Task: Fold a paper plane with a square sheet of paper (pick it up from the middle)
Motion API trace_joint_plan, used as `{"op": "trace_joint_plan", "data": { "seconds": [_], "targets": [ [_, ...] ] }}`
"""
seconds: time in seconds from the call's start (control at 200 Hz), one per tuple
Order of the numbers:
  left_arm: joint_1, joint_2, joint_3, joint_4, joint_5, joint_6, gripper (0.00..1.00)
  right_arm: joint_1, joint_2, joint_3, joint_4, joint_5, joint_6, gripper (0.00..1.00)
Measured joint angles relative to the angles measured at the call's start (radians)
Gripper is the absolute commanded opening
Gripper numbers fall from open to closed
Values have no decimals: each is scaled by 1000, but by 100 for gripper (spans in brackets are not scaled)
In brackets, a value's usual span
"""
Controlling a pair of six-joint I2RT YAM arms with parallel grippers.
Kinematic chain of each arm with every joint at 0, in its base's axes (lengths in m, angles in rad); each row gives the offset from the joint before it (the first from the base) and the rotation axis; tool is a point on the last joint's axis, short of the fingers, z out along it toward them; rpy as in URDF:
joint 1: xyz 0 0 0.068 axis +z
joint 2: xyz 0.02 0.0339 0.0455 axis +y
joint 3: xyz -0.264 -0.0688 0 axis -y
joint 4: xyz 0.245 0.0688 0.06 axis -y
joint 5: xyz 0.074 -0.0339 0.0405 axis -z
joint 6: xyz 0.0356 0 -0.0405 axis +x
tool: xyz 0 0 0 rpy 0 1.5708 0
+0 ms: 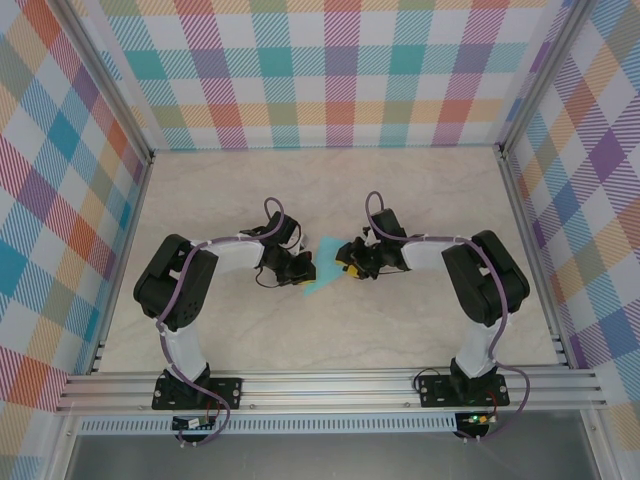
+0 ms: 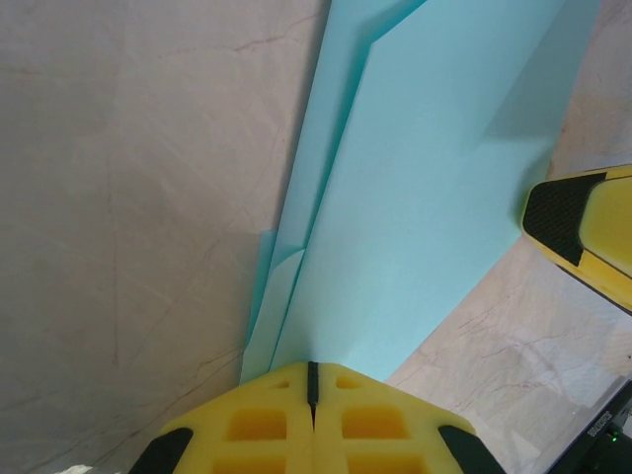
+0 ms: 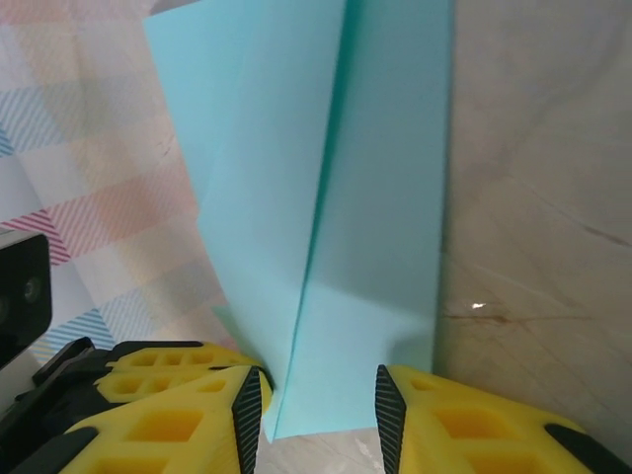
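The turquoise sheet of paper (image 1: 320,265) lies folded lengthwise between my two grippers at the middle of the table. In the left wrist view its layers and creases (image 2: 425,197) run straight into my left gripper (image 2: 313,367), whose yellow jaws are shut on the paper's near edge. My left gripper (image 1: 300,268) sits at the paper's left side. My right gripper (image 1: 350,262) is at the paper's right side and stands open. Its two ribbed pads straddle the paper's end (image 3: 326,217) without pressing it, around my right gripper's gap (image 3: 318,405). One right fingertip (image 2: 578,222) shows beside the paper.
The pale marbled tabletop (image 1: 330,190) is walled by plaid panels at the left (image 1: 60,200), back (image 1: 330,70) and right (image 1: 590,190). An aluminium rail (image 1: 330,385) carrying both arm bases runs along the near edge.
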State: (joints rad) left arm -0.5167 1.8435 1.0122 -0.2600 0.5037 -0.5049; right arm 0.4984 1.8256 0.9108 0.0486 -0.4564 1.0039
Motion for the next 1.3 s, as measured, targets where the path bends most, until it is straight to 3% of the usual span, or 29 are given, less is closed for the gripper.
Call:
{"op": "trace_joint_plan", "data": {
  "seconds": [0.165, 0.745, 1.305],
  "targets": [
    [0, 0, 0, 0, -1, 0, 5, 0, -55, 0, -72, 60, -20, 39],
    [-1, 0, 8, -12, -16, -8, 5, 20, -11, 15, -89, 67, -20, 40],
    [-3, 0, 13, -23, -19, -18, 5, 20, 72, 73, 38, 19, 10, 40]
  ]
}}
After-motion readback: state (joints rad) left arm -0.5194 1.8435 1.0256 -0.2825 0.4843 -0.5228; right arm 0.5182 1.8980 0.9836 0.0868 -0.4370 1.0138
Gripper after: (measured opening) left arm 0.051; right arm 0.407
